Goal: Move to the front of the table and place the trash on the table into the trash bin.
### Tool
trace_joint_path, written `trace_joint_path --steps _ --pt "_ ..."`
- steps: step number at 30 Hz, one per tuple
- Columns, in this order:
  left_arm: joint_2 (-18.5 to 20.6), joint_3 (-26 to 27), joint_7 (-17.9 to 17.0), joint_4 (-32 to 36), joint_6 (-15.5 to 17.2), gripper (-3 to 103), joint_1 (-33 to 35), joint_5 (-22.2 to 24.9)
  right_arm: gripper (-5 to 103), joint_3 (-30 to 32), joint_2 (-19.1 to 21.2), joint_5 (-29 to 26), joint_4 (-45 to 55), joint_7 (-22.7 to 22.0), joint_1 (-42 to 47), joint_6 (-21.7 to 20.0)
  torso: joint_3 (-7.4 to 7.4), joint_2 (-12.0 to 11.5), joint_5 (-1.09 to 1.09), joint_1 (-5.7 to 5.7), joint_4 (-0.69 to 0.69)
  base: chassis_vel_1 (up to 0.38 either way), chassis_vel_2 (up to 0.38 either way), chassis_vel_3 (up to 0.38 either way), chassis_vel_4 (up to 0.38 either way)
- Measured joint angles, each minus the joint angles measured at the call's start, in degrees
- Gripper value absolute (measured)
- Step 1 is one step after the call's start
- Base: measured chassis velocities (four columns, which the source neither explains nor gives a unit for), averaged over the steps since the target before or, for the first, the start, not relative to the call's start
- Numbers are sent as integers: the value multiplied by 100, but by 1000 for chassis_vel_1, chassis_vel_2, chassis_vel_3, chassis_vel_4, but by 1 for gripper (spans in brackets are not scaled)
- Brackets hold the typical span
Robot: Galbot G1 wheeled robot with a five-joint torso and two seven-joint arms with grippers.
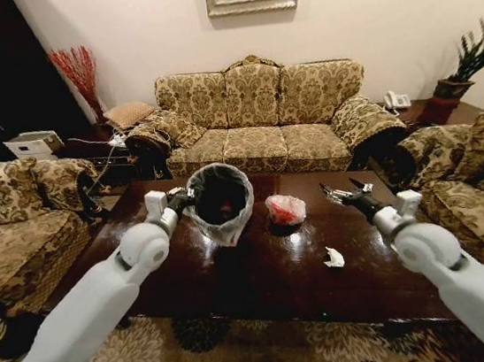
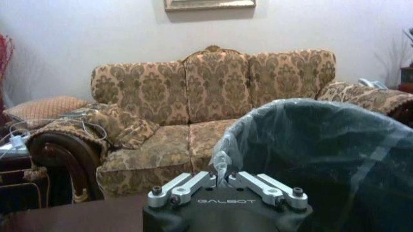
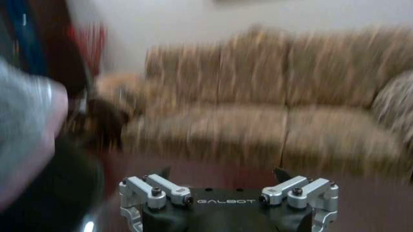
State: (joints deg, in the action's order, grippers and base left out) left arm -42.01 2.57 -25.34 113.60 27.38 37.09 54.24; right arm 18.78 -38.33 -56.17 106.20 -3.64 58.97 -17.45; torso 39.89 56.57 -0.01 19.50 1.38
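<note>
Table (image 1: 263,276): dark, directly ahead | bin (image 1: 220,203): tilted, mouth facing robot, left gripper (image 1: 175,198) pinched shut on its liner rim | bag (image 1: 285,209): between bin and right gripper (image 1: 345,191), nearer the right | scrap (image 1: 332,258): probably paper, lies below right gripper, whose fingers are spread, empty.

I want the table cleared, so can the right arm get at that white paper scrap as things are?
Probably yes. The right gripper hangs open above the table, and the white paper scrap lies on bare wood below and nearer the robot, with nothing between them.
</note>
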Motion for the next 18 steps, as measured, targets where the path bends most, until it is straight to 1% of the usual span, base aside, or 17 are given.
trace_joint_path --steps 1,2,3,4,5,7,8,9,10,11,12,14,16,17,18 --pt "0 -17 28 -52 0 5 -38 -6 100 -412 19 -10 -346 201 -268 -99 0 0 -1 0 -1 0 0 0 0" --pt "9 -19 49 -68 0 5 -43 -3 100 -795 -5 -11 -637 370 -555 -141 0 0 3 -1 -2 0 0 0 0" --pt "9 -19 49 -68 0 5 -43 -3 100 -795 -5 -11 -637 370 -555 -141 0 0 3 -1 -2 0 0 0 0" --pt "20 -18 62 -74 -1 5 -43 -2 100 -1088 -55 -5 -878 491 -840 -159 0 0 6 -2 -2 0 0 0 0" --pt "38 -1 70 -84 -13 5 -43 -1 100 -1603 -199 28 -1333 725 -1416 -162 -1 0 4 -4 0 0 0 0 0" --pt "63 31 65 -109 -23 5 -48 -1 100 -2155 -447 116 -1861 958 -2009 -121 -2 1 -3 -5 2 0 0 0 0" --pt "79 35 66 -136 -26 5 -61 0 100 -2406 -623 221 -2154 1065 -2287 -89 -1 1 3 -5 4 0 0 0 0" --pt "79 35 66 -136 -26 5 -61 0 100 -2406 -623 221 -2154 1065 -2287 -89 -1 1 3 -5 4 0 0 0 0" --pt "101 35 71 -204 -28 5 -96 0 100 -2723 -891 497 -2578 1166 -2623 -36 -1 0 1 -3 5 0 0 0 0" --pt "111 27 79 -278 -38 5 -142 -1 100 -2863 -1051 634 -2817 1219 -2786 -6 -1 0 -1 -2 6 0 0 0 0" --pt "111 27 79 -278 -38 5 -142 -1 100 -2863 -1051 634 -2817 1219 -2786 -6 -1 0 -1 -2 6 0 0 0 0" --pt "114 -42 152 -463 -54 5 -286 -6 100 -3114 -1479 883 -3383 1267 -3132 42 0 0 1 -2 5 0 0 0 0" --pt "109 -105 225 -577 -55 5 -401 -7 100 -3184 -1812 1162 -3846 1266 -3353 87 0 0 -1 -2 4 0 0 0 0" --pt "109 -105 225 -577 -55 5 -401 -7 100 -3184 -1812 1162 -3846 1266 -3353 87 0 0 -1 -2 4 0 0 0 0" --pt "103 -126 242 -604 -55 5 -437 -7 100 -3194 -1935 1271 -4035 1249 -3426 107 -1 0 -1 -2 4 0 0 0 0"
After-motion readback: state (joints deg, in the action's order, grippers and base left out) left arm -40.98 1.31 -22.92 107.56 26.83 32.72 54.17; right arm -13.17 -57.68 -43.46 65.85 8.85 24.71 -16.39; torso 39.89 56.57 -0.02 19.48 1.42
